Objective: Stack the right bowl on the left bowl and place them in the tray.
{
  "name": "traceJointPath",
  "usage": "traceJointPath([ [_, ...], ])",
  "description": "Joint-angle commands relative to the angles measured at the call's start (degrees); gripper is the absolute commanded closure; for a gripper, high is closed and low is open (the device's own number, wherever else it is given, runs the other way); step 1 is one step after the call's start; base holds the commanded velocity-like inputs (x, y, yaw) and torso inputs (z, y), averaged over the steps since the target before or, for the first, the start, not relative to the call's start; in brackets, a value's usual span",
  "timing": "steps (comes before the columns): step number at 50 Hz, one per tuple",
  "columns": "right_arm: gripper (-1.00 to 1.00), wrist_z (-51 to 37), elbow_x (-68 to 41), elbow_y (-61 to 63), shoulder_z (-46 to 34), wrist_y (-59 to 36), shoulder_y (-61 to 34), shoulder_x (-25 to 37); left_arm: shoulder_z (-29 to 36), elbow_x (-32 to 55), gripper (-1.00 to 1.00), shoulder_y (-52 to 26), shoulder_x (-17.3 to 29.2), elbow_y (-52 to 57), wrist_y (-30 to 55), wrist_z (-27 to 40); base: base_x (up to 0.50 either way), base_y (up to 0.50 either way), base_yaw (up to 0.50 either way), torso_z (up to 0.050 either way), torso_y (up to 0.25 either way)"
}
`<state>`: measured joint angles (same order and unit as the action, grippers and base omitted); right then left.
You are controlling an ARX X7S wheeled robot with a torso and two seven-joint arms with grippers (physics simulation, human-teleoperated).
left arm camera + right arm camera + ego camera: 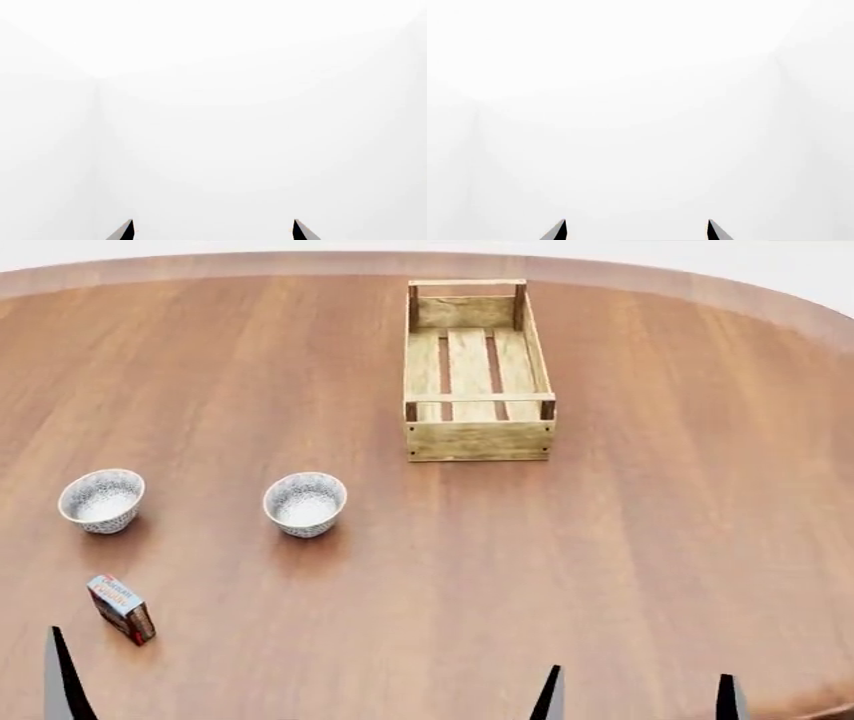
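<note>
In the head view two speckled white bowls sit upright on the round wooden table: the left bowl (102, 500) and the right bowl (306, 504). The tray (477, 371), a light-wood slatted crate, stands far behind them and holds nothing. My right gripper (639, 698) shows two dark fingertips wide apart at the near edge, open and empty. Only one fingertip (60, 680) of my left gripper shows at the near left. In the wrist views the left gripper (213, 231) and the right gripper (636, 231) are open against blank white.
A small red-and-blue box (122, 609) stands near the front left, just in front of the left bowl. The wooden table (641, 540) curves away at the far edge.
</note>
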<state>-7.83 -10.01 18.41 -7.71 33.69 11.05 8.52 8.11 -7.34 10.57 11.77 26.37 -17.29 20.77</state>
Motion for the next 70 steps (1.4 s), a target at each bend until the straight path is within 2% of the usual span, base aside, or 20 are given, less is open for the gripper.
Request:
traceJointPath([
  [1,-1.0,1.06,0.23,0.04,0.11,1.31,0.05,-0.11,-1.01,-0.65,-1.0,0.24,-0.42,0.09,-1.95,-0.86,0.0,-0.5,0.0,0.0,0.0],
  [22,-1.0,0.09,1.52,-0.58,-0.69,1.69,0.19,0.7,-0.06,-0.63,-1.0,0.42,0.18,0.2,-1.97,-0.05,0.0,-0.5,0.0,0.0,0.0],
  [28,-1.0,-0.46,3.67,-0.02,-1.1,0.34,0.17,0.8,0.07,-0.44,-1.0,0.53,0.41,0.2,-1.93,0.17,0.02,0.0,0.0,0.0,0.0],
  [38,-1.0,-2.66,11.76,0.37,-0.31,0.25,0.62,-0.13,0.07,-0.53,-1.0,0.88,0.7,0.49,-2.11,0.85,0.5,0.05,0.0,0.0,0.0],
  [53,-1.0,-4.75,15.5,1.15,-0.07,-0.2,0.88,-0.26,0.27,-0.73,-1.0,1.51,1.16,1.44,-2.2,1.62,0.5,0.2,0.0,0.0,0.0],
  [57,-1.0,-4.99,15.1,1.34,-0.15,-0.4,0.85,-0.01,0.43,-0.92,-1.0,1.59,1.29,1.61,-2.12,1.72,0.5,0.25,0.0,0.0,0.0],
  [60,-1.0,-3.88,8.87,1.86,-1.1,-1.79,0.58,1.1,0.52,-1.03,-1.0,1.61,1.4,1.77,-2.01,1.79,0.5,0.18,0.0,0.0,0.0],
  [70,-1.0,-4.89,5.76,2.09,-0.53,-4.33,-0.2,1.59,1.14,-1.53,-1.0,1.39,1.67,1.85,-1.67,1.88,0.5,-0.05,0.0,0.0,0.0],
])
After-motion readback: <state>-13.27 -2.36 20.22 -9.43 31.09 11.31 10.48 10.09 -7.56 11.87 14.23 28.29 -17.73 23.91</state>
